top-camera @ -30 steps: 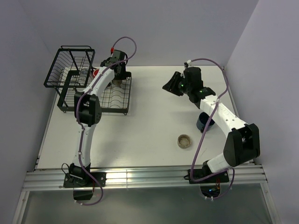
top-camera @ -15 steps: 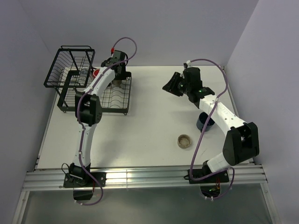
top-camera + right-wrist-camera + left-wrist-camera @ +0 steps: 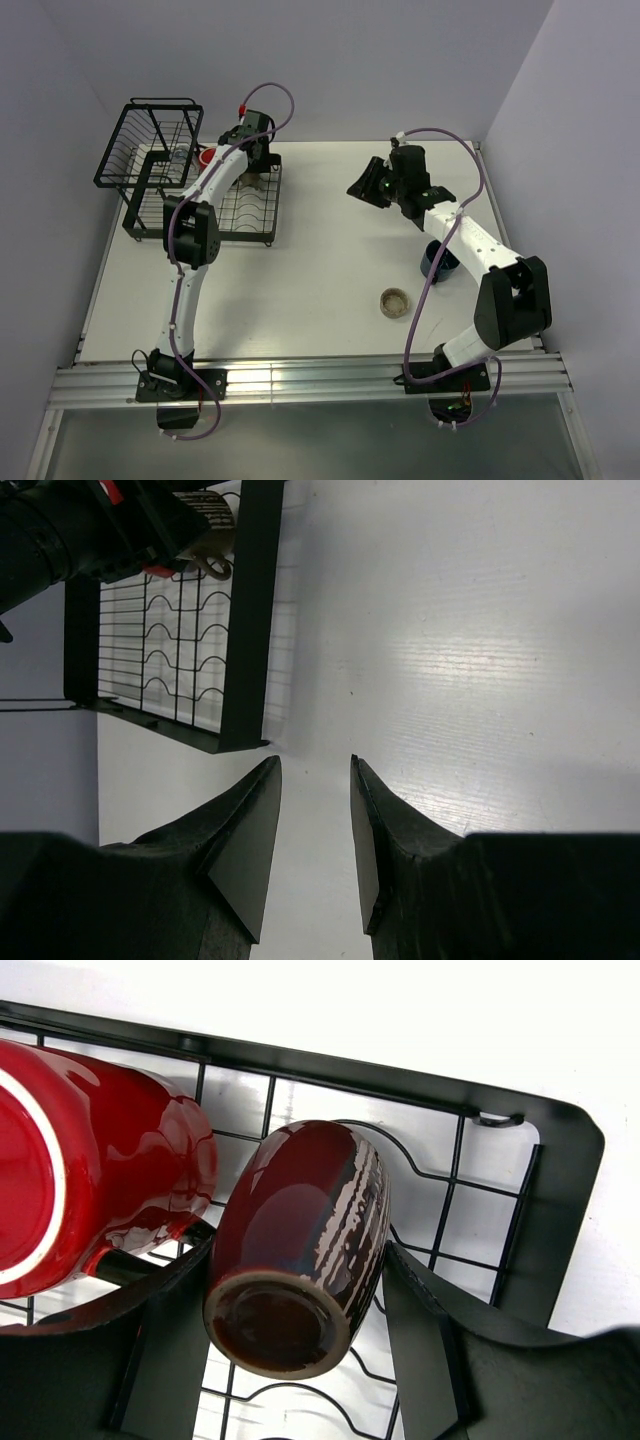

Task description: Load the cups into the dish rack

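Note:
My left gripper (image 3: 252,166) reaches over the flat tray of the black dish rack (image 3: 135,226). In the left wrist view its fingers (image 3: 420,1320) press both sides of the dark red-brown cup (image 3: 300,1230), which is tilted with its base toward the camera, just above the rack wires (image 3: 560,1190). The red mug (image 3: 90,1160) lies beside it in the rack (image 3: 205,157). The clear glass (image 3: 180,157) sits in the basket section. My right gripper (image 3: 363,184) is open and empty above the table (image 3: 315,765). The dark blue mug (image 3: 441,262) and the low beige cup (image 3: 395,301) stand on the table.
The right forearm partly covers the dark blue mug. The rack's near corner (image 3: 250,610) and my left arm (image 3: 70,530) show in the right wrist view. Walls close in the table on the left, back and right.
My right gripper has hardly moved. The left arm's elbow has shifted a little; its gripper stays at the dark red-brown cup.

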You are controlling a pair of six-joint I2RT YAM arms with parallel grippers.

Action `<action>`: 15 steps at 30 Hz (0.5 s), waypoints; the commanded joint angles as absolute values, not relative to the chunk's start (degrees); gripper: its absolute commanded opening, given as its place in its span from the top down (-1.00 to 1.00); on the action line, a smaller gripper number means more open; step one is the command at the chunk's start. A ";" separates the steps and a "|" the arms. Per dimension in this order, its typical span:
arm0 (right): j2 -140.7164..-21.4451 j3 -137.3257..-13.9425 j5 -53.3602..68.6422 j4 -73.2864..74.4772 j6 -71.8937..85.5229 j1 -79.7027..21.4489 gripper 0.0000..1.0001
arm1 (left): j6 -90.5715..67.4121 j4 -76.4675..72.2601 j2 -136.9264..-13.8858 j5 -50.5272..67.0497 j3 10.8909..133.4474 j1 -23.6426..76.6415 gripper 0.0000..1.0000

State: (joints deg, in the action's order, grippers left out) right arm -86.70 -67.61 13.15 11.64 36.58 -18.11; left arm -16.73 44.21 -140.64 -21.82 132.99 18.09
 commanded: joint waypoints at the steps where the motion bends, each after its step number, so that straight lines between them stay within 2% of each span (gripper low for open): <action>1: -87.01 -70.14 12.83 10.63 35.77 -17.84 0.17 | -16.17 41.22 -140.10 -23.90 135.53 18.11 0.31; 9: -86.66 -69.96 12.31 10.81 35.42 -17.84 0.17 | -16.61 38.67 -139.22 -23.47 133.25 18.11 -0.48; 15: -86.66 -69.87 12.13 10.99 35.33 -17.84 0.17 | -16.26 38.14 -139.57 -22.76 133.07 18.11 -0.65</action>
